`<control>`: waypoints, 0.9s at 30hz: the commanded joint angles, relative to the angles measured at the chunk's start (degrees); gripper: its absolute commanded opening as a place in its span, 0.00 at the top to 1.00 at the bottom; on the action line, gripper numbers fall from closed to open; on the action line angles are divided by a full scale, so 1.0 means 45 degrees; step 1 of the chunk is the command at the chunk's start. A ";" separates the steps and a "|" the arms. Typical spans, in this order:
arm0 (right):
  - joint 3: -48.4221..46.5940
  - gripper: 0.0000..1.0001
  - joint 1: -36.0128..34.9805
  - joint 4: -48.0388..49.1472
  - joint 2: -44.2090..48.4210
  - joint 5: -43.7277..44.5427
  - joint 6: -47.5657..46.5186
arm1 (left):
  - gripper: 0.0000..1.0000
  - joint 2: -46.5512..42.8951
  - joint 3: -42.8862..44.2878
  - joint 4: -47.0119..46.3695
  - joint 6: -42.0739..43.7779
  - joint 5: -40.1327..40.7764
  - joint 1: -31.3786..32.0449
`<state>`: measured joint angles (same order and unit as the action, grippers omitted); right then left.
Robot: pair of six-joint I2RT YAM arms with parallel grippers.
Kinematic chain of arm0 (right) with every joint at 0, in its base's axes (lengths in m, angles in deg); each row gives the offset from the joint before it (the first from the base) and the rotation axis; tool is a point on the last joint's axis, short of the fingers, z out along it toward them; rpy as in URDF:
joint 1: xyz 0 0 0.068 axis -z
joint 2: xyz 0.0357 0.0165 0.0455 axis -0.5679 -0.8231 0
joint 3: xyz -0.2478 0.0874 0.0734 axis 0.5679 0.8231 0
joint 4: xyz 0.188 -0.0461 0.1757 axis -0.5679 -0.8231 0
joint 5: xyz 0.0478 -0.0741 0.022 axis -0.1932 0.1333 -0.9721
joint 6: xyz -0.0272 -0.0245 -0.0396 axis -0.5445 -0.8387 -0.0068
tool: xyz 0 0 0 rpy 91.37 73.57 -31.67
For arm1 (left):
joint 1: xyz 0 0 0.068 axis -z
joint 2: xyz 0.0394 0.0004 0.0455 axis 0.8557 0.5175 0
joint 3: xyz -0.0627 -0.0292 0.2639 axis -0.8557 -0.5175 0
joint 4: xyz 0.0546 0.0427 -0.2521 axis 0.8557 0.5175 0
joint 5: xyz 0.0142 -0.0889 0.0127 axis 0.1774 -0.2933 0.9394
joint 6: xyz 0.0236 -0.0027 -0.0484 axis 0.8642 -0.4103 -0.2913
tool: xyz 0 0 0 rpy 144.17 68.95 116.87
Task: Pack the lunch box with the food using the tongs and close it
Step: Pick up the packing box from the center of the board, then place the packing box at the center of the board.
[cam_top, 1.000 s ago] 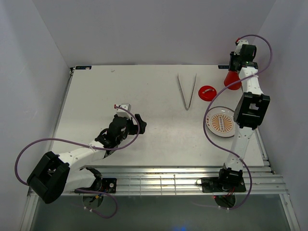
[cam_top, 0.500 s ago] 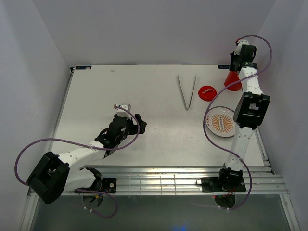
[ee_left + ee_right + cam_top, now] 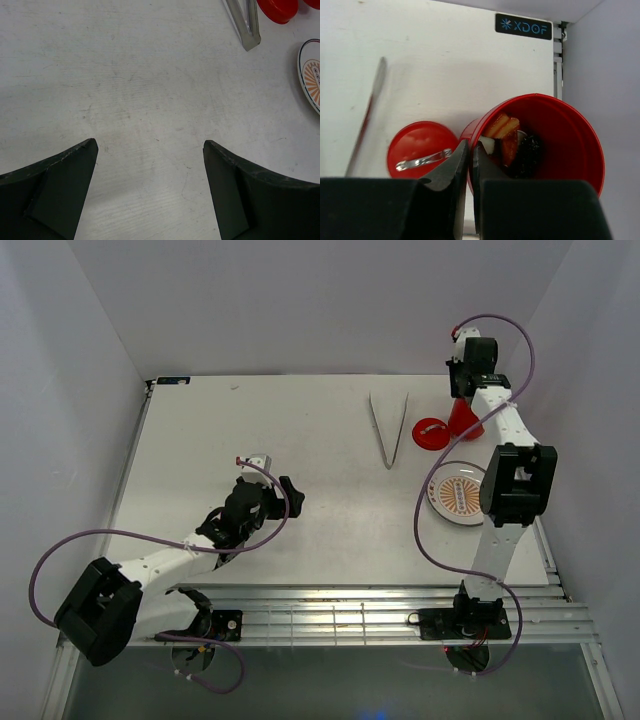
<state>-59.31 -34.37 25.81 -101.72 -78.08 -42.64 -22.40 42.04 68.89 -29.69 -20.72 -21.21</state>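
Your right gripper point(image 3: 471, 150) is pinched tight on the rim of the red lunch box point(image 3: 565, 135), with one finger inside and one outside. The food point(image 3: 503, 129) sits inside the lunch box. The red lid point(image 3: 420, 150) lies flat on the table point(image 3: 250, 430) just beside it. The tongs point(image 3: 388, 428) lie a little to the left of the lid. A black sign point(image 3: 523, 26) at the far edge of the table says XDOF. Your left gripper point(image 3: 150, 145) is wide open and holds nothing.

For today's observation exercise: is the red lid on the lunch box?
No, the lid lies on the table beside the open lunch box.
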 commanded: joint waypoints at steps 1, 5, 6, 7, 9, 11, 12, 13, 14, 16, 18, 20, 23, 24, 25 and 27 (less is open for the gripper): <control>0.0411 0.92 -0.0674 0.0676 0.2671 0.0572 -0.0318 | 0.03 -0.0520 0.0081 -0.0134 0.0023 0.0074 0.0037; 0.1409 0.92 -0.1397 -0.0379 0.4040 0.0182 0.0659 | 0.05 -0.0890 -0.0036 -0.0134 0.0024 0.0541 0.0017; 0.1682 0.92 -0.1650 -0.0516 0.4295 0.0258 0.0855 | 0.05 -0.1162 -0.0230 -0.0134 -0.0112 0.0717 0.0017; 0.2207 0.92 -0.2252 -0.0710 0.4781 0.0375 0.1069 | 0.05 -0.1358 -0.0329 -0.0154 -0.0152 0.0970 0.0037; 0.2640 0.92 -0.2841 -0.0965 0.5174 0.0377 0.1305 | 0.05 -0.1710 -0.0505 -0.0135 -0.0152 0.1479 0.0017; 0.3223 0.92 -0.3720 -0.1432 0.5643 0.0259 0.1771 | 0.05 -0.2296 -0.0817 -0.0154 -0.0172 0.1907 0.0037; 0.3479 0.92 -0.4052 -0.1532 0.5819 0.0297 0.1891 | 0.05 -0.2453 -0.0895 -0.0154 -0.0153 0.2026 0.0018; 0.3791 0.92 -0.4790 -0.1610 0.6246 0.0549 0.2027 | 0.05 -0.2763 -0.1012 -0.0154 -0.0152 0.2143 0.0017; 0.4413 0.92 -0.5164 -0.1533 0.6463 0.0803 0.2280 | 0.05 -0.2883 -0.1052 -0.0135 -0.0172 0.2338 0.0037; 0.5177 0.92 -0.6255 -0.1183 0.7125 0.1428 0.2535 | 0.05 -0.3117 -0.1150 -0.0154 -0.0191 0.2456 0.0037; 0.5979 0.92 -0.7077 -0.1083 0.7441 0.1838 0.3197 | 0.05 -0.3371 -0.1286 -0.0212 -0.0231 0.2554 0.0037; 0.6526 0.92 -0.7529 -0.1045 0.7831 0.2249 0.3609 | 0.05 -0.3469 -0.1345 -0.0193 -0.0250 0.2632 0.0037; 0.7483 0.92 -0.8096 -0.0966 0.8223 0.2348 0.4098 | 0.05 -0.3509 -0.1384 -0.0212 -0.0250 0.2750 0.0037; 0.7659 0.92 -0.8330 -0.1024 0.8281 0.2426 0.4099 | 0.05 -0.3509 -0.1365 -0.0193 -0.0250 0.2750 0.0018; 0.7854 0.92 -0.8448 -0.1121 0.8359 0.2543 0.4215 | 0.05 -0.3509 -0.1365 -0.0193 -0.0231 0.2711 0.0037; 0.8109 0.92 -0.8721 -0.1103 0.8496 0.2564 0.4235 | 0.05 -0.3470 -0.1365 -0.0212 -0.0269 0.2691 0.0017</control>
<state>-22.88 -72.53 16.70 -67.32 -71.53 -24.59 -37.20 36.34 68.85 -30.37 -9.68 -21.21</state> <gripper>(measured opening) 0.088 0.951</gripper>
